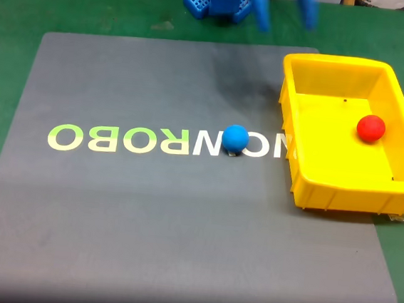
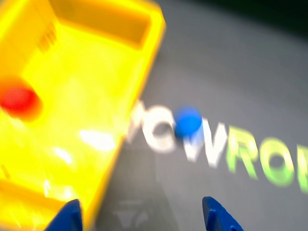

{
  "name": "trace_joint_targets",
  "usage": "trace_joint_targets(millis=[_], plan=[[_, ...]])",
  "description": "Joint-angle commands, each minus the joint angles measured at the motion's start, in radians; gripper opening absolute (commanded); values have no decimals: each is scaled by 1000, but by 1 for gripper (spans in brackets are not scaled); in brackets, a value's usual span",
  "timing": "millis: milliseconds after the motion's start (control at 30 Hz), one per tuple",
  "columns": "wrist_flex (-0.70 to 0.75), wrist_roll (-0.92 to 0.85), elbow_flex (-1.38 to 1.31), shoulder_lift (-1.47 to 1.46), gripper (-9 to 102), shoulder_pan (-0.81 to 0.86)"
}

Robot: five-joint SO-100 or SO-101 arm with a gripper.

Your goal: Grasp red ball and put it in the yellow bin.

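fingertips of the blue gripper (image 2: 142,216) show at the bottom edge of the wrist view, one tip (image 2: 67,217) low left over the bin's wall, the other low right over the mat, spread well apart with nothing between them. in the fixed view the arm is a blurred blue shape (image 1: 262,7) at the far edge, above the table, beside its blue base (image 1: 213,2).

the red ball (image 2: 18,100) lies inside the yellow bin (image 2: 120,21), well apart from the fingers, up and to the left of them in the wrist view, blurred there. in the fixed view the red ball (image 1: 371,128) rests on the bin floor toward its right wall, in the far half. being round, it has no long axis or heading to tell.

the yellow bin (image 1: 292,110) stands at the right of the grey mat (image 1: 145,225), its long axis running near to far, slightly skewed, open side up.

the blue ball (image 1: 235,138) sits on the mat just left of the bin, apart from it, on the pale lettering (image 1: 124,141). in the wrist view the blue ball (image 2: 187,120) lies beyond the open fingers, between them in line.
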Motion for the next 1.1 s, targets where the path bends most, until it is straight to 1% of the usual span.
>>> trace_joint_targets(millis=[0, 67, 133, 233, 333, 500, 633, 767, 800, 833, 900, 1067], plan=[[89, -72, 268, 376, 18, 100], [164, -98, 374, 531, 7, 137], [250, -117, 451, 657, 0, 160], [351, -117, 535, 799, 0, 173], [411, -123, 624, 914, 0, 193], [405, -138, 732, 914, 0, 244], [356, -193, 841, 916, 0, 311], [385, -183, 873, 916, 0, 307], [351, -196, 914, 914, 0, 316], [374, -230, 914, 917, 0, 353], [391, -161, 916, 917, 0, 331], [407, -87, 916, 919, 0, 279]])
